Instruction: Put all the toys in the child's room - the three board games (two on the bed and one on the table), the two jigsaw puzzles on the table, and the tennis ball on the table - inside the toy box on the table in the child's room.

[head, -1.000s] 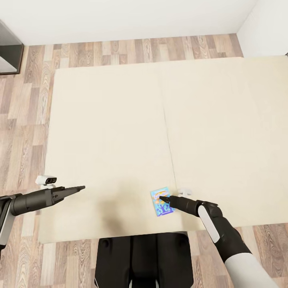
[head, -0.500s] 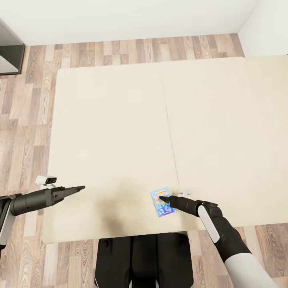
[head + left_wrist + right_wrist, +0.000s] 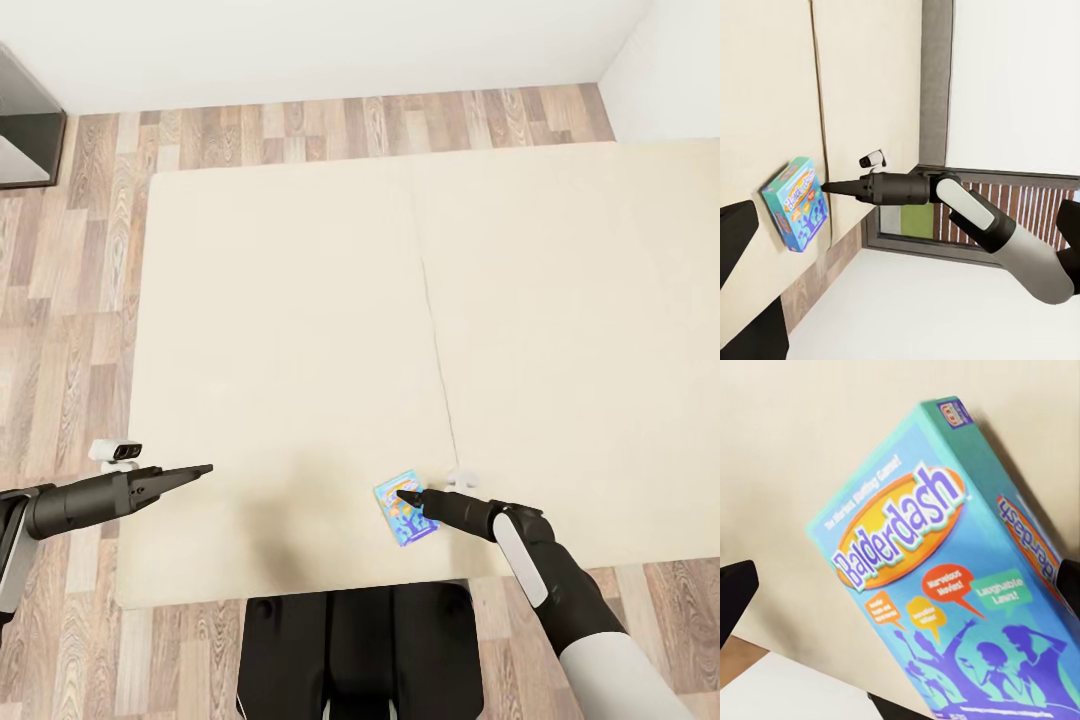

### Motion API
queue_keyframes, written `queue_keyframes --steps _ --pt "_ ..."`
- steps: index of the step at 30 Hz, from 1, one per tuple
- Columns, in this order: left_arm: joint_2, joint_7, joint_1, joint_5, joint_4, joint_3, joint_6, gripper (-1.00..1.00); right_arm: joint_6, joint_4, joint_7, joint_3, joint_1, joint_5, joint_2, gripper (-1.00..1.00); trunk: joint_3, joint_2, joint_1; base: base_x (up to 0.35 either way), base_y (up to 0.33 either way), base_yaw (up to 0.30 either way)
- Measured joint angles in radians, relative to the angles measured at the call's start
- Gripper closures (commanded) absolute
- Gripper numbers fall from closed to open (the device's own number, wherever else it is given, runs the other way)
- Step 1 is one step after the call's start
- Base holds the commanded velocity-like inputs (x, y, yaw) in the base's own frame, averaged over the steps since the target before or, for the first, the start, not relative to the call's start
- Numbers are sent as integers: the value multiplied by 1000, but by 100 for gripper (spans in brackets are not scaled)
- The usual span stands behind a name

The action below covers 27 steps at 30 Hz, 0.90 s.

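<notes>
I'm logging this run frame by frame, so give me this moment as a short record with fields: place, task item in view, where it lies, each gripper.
place: beside the bed, beige mattress in two sections, wood-plank floor around it
task item in view: one board game, light blue box titled Balderdash
where it lies: flat on the mattress near the robot-side edge, just left of the seam between the sections
right gripper: tips at the board game's edge; open or shut cannot be told
left gripper: above the mattress, apart from the game, holding nothing, fingers wide apart
</notes>
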State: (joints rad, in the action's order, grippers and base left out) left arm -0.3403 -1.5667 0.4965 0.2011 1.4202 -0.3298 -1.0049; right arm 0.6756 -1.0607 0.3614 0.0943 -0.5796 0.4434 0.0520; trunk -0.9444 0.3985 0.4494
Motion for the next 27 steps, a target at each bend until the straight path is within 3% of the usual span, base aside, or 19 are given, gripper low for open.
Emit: queue_keyframes --steps 27 --pt "0 0 0 0 0 0 0 -100 0 -3 -2 0 0 -1 -4 -100 0 0 0 0 0 37"
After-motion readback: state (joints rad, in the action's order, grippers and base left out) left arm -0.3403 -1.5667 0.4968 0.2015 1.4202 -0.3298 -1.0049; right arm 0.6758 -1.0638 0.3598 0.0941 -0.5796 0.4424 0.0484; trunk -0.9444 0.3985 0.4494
